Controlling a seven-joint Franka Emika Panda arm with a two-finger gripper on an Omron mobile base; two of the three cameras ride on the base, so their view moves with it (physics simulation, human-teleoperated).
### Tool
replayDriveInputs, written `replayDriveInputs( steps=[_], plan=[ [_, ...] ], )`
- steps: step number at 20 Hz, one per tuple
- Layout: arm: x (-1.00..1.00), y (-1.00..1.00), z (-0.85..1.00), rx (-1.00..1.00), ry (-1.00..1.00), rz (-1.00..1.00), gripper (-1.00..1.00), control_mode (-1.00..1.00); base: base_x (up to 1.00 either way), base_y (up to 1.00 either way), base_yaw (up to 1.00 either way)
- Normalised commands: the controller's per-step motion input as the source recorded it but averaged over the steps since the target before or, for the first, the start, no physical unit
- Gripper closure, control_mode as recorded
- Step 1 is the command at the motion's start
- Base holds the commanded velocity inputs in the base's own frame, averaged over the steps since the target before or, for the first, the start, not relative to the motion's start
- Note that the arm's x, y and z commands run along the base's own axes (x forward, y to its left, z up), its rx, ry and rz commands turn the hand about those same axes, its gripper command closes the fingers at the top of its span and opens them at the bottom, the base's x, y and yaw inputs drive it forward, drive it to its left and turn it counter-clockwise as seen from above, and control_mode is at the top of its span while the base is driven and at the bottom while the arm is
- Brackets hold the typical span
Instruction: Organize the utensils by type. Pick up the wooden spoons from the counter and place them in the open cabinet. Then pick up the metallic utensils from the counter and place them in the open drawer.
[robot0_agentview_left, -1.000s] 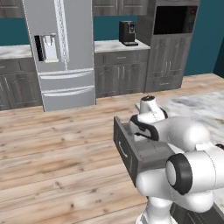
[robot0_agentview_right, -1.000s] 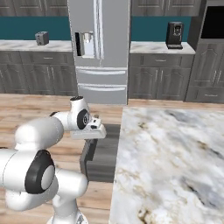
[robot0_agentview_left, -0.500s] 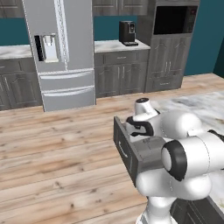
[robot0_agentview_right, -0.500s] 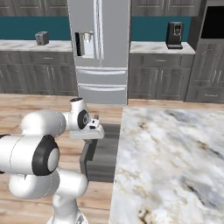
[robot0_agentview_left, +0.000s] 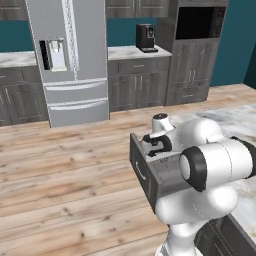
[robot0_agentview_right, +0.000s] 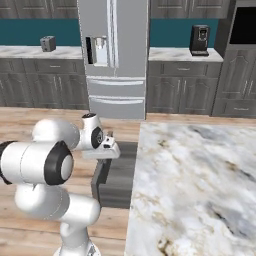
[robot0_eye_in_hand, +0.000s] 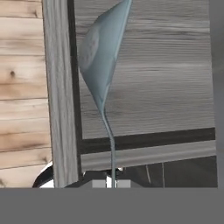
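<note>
**Metal spoon held over the open drawer**

Arm pose: folded tight over its base, elbow high, wrist bent forward and down. The gripper (robot0_agentview_right: 109, 146) hangs over the open drawer (robot0_agentview_left: 150, 176), which stands pulled out from the island beside the marble counter (robot0_agentview_right: 200, 185). In the left base view the hand (robot0_agentview_left: 156, 141) sits just above the drawer's far end.

Claw: jaws pinched together on the thin handle of the metal spoon (robot0_eye_in_hand: 99, 65). In the hand view the handle rises from between the fingertips, and the head is at the far end.

Change from a second ago: the big elbow joint has swung forward and now covers more of both base views; the hand stays over the drawer, shifted only slightly. Base cameras unmoved, the refrigerator (robot0_agentview_left: 70, 60) and coffee machine (robot0_agentview_left: 145, 37) sit as before.

Spoon: slim, silver-grey, broad, angular head tapering into a narrow stem, slightly curved. Behind it lies the drawer's grey wood-grain floor (robot0_eye_in_hand: 166, 70), with one drawer wall (robot0_eye_in_hand: 59, 96) alongside and wood flooring (robot0_eye_in_hand: 22, 87) beyond it.
</note>
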Motion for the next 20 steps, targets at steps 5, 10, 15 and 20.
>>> replayDriveInputs(
  steps=[5, 10, 15, 20],
  plan=[
    [0.25, -0.04, -0.27, 0.04, -0.03, 0.00, 1.00, -1.00, 0.00, 0.00, 0.00],
    [0.25, -0.02, -0.30, 0.03, -0.03, 0.00, 1.00, -1.00, 0.00, 0.00, 0.00],
    [0.23, 0.00, -0.41, 0.00, -0.02, 0.00, 1.00, -1.00, 0.00, 0.00, 0.00],
    [0.30, 0.00, -0.41, 0.00, 0.00, 0.00, 1.00, -1.00, 0.00, 0.00, 0.00]
  ],
)
